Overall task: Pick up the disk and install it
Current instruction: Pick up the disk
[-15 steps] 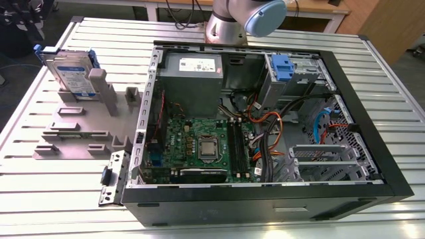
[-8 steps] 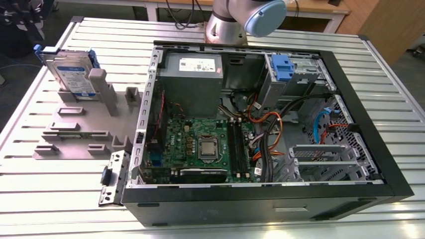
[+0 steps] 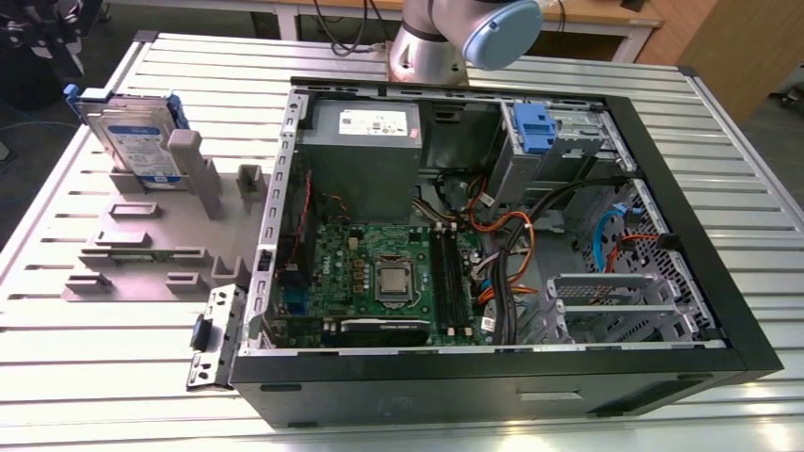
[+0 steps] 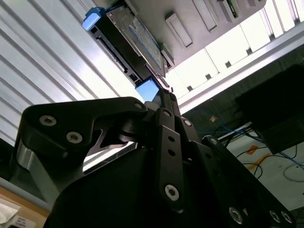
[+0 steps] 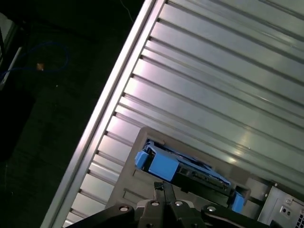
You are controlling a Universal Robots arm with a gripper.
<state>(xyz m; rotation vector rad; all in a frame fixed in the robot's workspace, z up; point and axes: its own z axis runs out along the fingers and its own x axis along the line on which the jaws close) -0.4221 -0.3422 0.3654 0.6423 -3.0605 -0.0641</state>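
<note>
Ribbed aluminium tabletop [image 3: 75, 320]: flat silver hard disk in blue plastic carrier [image 3: 134, 139], upright in grey slotted fixture [image 3: 145, 250], ten o'clock from open black computer case [image 3: 503, 381]; likely rigid, weighty, shock-sensitive, best gripped by carrier edges; black gripper [image 5: 162, 186] near it, fingers together, empty.

even overhead light fills the exterior view, with a mild sheen on the slatted table [image 3: 113, 330] and shade inside the computer case [image 3: 503, 377]. in the second wrist view the table blows out to white glare and my gripper [image 4: 164, 93] is a dark silhouette, perhaps slightly soft. the first wrist view is dim, and the floor [image 5: 47, 118] is nearly black.
</note>
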